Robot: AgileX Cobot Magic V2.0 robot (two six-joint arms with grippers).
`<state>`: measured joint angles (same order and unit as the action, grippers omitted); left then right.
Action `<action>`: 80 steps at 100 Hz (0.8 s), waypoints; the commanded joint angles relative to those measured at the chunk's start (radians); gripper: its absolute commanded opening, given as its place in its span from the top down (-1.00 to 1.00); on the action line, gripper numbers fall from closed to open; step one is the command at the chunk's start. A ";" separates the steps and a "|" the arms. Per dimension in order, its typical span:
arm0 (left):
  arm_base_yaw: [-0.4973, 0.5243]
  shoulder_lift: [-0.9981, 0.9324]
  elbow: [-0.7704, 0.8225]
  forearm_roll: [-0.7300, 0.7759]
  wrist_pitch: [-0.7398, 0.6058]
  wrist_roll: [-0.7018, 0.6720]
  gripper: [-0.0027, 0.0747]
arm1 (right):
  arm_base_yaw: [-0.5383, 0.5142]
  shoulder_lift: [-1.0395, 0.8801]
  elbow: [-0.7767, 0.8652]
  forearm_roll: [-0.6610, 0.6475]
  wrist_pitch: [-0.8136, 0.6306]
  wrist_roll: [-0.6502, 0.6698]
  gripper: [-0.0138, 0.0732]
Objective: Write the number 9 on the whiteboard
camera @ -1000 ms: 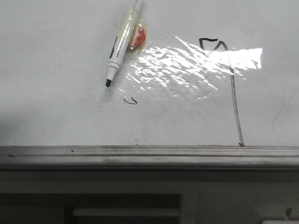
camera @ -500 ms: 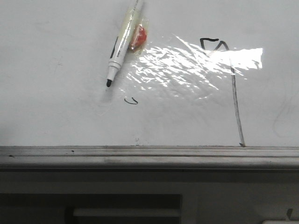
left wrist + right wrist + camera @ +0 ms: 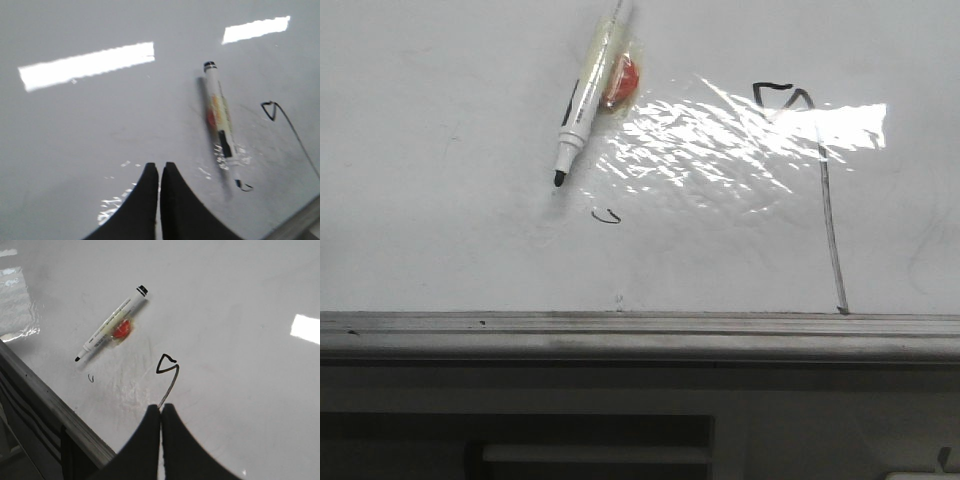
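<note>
The whiteboard [image 3: 440, 230] fills the front view, with a wrinkly glare patch. The number 9 [image 3: 825, 200] is drawn at the right: a small angular loop and a long grey tail down to the grey edge strip [image 3: 640, 325]. It also shows in the right wrist view [image 3: 167, 371] and the left wrist view [image 3: 287, 130]. An uncapped white marker [image 3: 582, 105] with a red tag lies loose on the board; it also shows in the left wrist view [image 3: 220, 122] and the right wrist view [image 3: 112, 322]. My left gripper [image 3: 159, 166] is shut and empty above the board. My right gripper [image 3: 160, 407] is shut and empty over the 9's tail.
A tiny black squiggle [image 3: 606, 216] sits near the marker's tip, also in the right wrist view [image 3: 90, 378]. Below the board's edge is a dark shelf with a pale bar [image 3: 595, 453].
The front view has shifted slightly: the marker, the squiggle and the 9 all sit a few pixels further right and lower. The marker lies as before on the board.
</note>
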<state>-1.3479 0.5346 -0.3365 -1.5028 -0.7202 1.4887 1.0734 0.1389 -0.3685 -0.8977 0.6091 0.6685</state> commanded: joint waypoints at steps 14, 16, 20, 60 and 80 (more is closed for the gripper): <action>0.319 -0.001 0.101 0.430 0.132 -0.424 0.98 | 0.000 0.011 -0.024 -0.049 -0.045 -0.001 0.78; 0.358 -0.004 0.110 0.486 0.154 -0.473 0.98 | 0.000 0.011 -0.024 -0.049 -0.045 -0.001 0.78; 0.431 -0.017 0.135 0.621 0.229 -0.562 0.98 | 0.000 0.011 -0.024 -0.049 -0.045 -0.001 0.78; 0.890 -0.238 0.331 1.301 0.476 -1.300 0.98 | 0.000 0.011 -0.024 -0.049 -0.045 -0.001 0.78; 1.049 -0.400 0.354 1.329 0.693 -1.396 0.98 | 0.000 0.011 -0.024 -0.049 -0.045 -0.001 0.78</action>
<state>-0.3592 0.1888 0.0008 -0.1945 -0.0880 0.1620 1.0734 0.1389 -0.3685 -0.8995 0.6091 0.6685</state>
